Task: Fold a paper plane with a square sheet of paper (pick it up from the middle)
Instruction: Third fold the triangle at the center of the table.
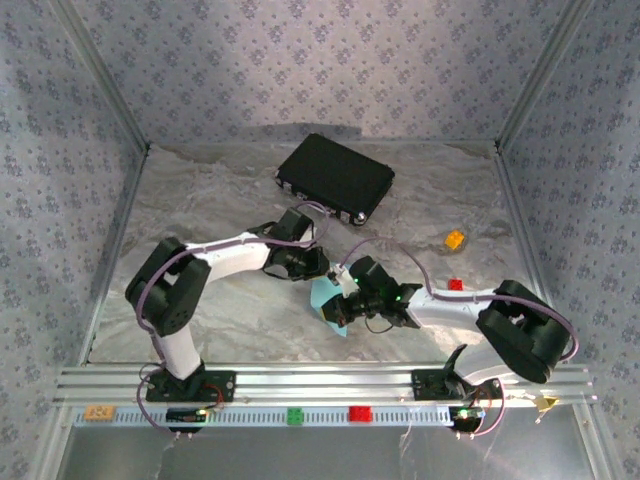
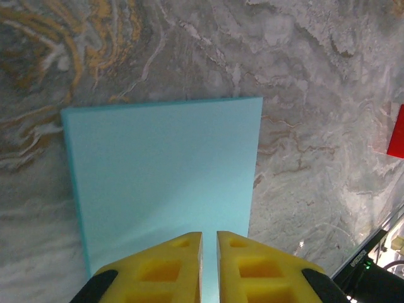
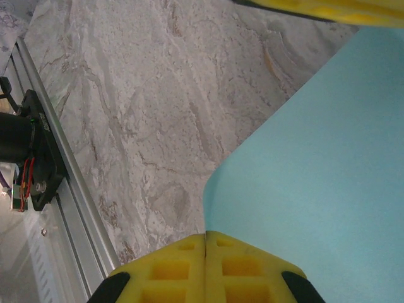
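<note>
Left claw closing on near edge of paper sheet, sheet reaching straight ahead over table. Right claw clamping edge near a corner, sheet spreading ahead-right. Both claws equally near.

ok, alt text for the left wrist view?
Thin light blue paper sheet against a grey marbled tabletop, yellow fingers of the left gripper closing on its near edge. Corner of a red block at right.

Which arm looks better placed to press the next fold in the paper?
Left, probably. The left gripper sits centred over the near edge of the paper, with the sheet flat ahead of it. The right gripper pinches only a curling edge.
</note>
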Controlling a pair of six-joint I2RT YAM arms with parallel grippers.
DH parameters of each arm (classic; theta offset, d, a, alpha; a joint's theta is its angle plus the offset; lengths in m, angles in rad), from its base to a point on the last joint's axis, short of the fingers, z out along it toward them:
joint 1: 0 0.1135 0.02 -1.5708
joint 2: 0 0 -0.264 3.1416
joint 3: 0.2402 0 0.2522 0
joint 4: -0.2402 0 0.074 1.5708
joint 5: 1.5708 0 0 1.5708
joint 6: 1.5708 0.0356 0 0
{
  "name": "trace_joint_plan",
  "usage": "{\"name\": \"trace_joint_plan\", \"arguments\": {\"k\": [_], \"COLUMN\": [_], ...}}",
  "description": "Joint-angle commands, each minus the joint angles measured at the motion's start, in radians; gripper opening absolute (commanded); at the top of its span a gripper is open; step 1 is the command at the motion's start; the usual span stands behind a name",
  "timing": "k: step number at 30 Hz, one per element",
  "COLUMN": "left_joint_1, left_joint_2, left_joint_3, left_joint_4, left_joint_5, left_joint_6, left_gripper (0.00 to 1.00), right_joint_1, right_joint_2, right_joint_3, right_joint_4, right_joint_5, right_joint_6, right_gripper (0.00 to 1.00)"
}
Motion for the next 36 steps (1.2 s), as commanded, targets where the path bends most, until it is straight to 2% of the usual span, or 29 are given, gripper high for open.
{"name": "trace_joint_plan", "arguments": {"k": [1,9,23,36], "left_joint_1": [0.007,0.008,0.007,0.007], "left_joint_2": [0.047,0.149,0.142,0.124], "left_joint_3": [0.043,0.032,0.03,0.007], "left_joint_4": [-0.01,-0.025,-0.013,0.0], "left_joint_5": [0.035,0.017,0.005,0.009], "left_joint_6": [0.047,0.084,0.058,0.044], "left_gripper": [0.13,0.1,0.1,0.1], "right_joint_1": [-0.004,-0.006,-0.064,-0.071], "right_joint_2": [0.008,0.017,0.012,0.014], "right_joint_3": [-0.012,-0.012,0.021,0.04], "right_joint_4": [0.025,0.009,-0.141,-0.161], "right_joint_5": [-0.009,0.02,0.194,0.211], "right_joint_6": [0.012,0.008,-0.015,-0.019], "right_gripper": [0.01,0.01,0.01,0.01]}}
